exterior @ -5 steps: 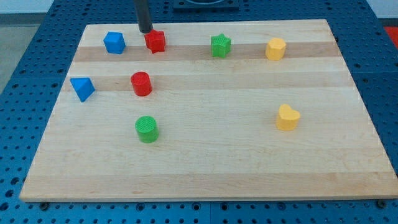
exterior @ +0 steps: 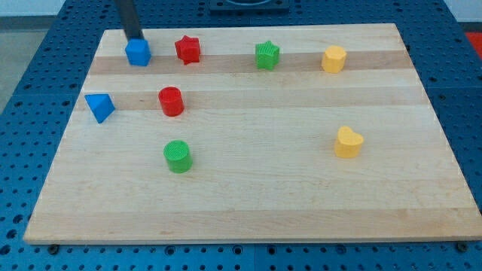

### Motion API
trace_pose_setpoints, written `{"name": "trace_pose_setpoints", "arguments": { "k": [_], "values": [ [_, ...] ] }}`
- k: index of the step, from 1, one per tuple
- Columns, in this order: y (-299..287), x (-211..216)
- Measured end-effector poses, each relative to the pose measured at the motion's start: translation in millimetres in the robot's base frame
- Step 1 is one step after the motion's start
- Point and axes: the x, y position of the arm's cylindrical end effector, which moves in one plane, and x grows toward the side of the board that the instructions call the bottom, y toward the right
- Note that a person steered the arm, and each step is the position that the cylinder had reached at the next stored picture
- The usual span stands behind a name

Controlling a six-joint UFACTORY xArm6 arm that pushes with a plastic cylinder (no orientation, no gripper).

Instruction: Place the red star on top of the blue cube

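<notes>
Shifted toward the view's left since the earlier frame: my tip (exterior: 134, 37), now touching the blue cube's (exterior: 138, 53) top edge. Red star (exterior: 187, 50), glossy, five-pointed, flat on the counter (exterior: 248, 188), just right of that cube. No pincer visible.

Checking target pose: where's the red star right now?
The red star sits near the view's top edge, left of centre, just to the right of the blue cube and above the red cylinder; my tip is by the cube.
</notes>
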Motion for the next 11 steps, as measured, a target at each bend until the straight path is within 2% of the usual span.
{"name": "trace_pose_setpoints", "arguments": {
  "k": [1, 2, 4, 6, 7, 8, 10, 11],
  "values": [
    [0.0, 5.6],
    [0.0, 55.2],
    [0.0, 67.7],
    [71.0, 74.9],
    [72.1, 74.9],
    [124.0, 75.8],
    [126.7, 75.8],
    [173.3, 85.3]
  ]
}}
